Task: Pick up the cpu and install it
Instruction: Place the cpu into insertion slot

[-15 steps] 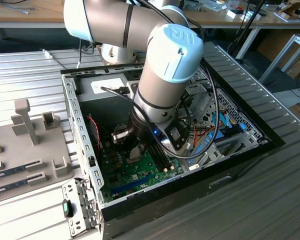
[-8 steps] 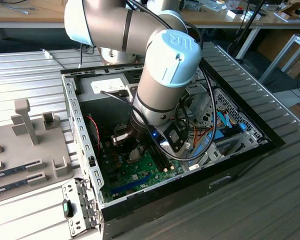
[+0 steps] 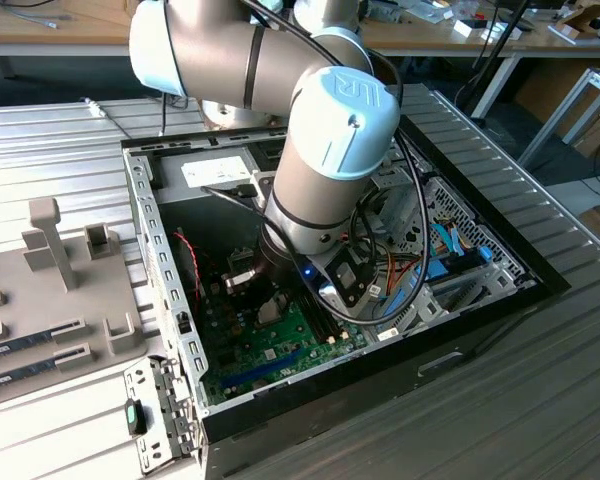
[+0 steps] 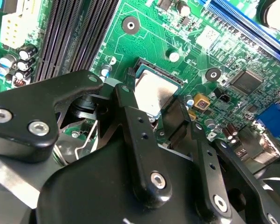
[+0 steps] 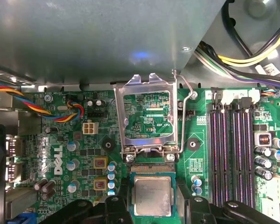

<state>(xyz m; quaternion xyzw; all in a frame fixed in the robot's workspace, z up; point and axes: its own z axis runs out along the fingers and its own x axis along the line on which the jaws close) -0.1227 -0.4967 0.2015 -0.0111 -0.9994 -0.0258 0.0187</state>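
The cpu, a small square chip with a dull silver top, sits level just over the socket on the green motherboard. My gripper straddles it, with one black finger against one edge and the other finger close to the opposite edge. The jaws look shut on the chip. The socket's metal load frame stands tipped open behind it. In the exterior view the gripper reaches down into the open computer case.
Dark memory slots run beside the socket. Coloured cables and capacitors lie on its other side, and a blue slot is further off. A grey fixture plate lies at the exterior view's left of the case.
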